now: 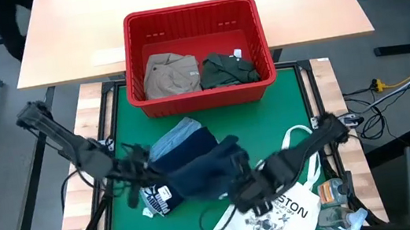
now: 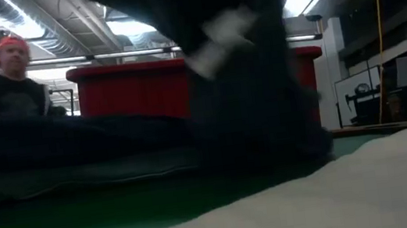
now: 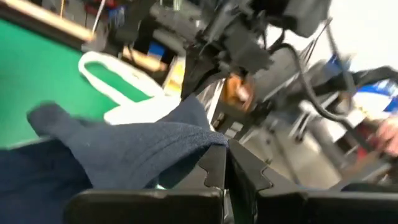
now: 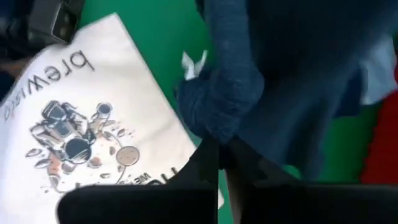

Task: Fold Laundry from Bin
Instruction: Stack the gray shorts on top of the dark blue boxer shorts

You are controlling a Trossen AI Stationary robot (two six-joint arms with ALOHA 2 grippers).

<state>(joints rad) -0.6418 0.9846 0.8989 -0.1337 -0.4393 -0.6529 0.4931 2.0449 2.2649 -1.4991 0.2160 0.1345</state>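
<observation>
I see the navy garment [image 1: 200, 167] held up over the green mat [image 1: 213, 118] before the red bin [image 1: 193, 21]; my right gripper [image 1: 240, 190] pinches its edge, reaching inward high above the table, and my left gripper [image 1: 139, 170] clamps the opposite edge.

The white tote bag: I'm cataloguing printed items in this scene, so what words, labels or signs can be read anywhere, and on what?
"brew...": on the white tote bag, below a cartoon astronaut print; the remaining letters blur.
"...STON": partial line on the same bag in the high view, the start hidden by the right gripper.
White print on the dark garment at the mat's left: unreadable.
Tags on the navy garment and dark green garment: too small.
</observation>
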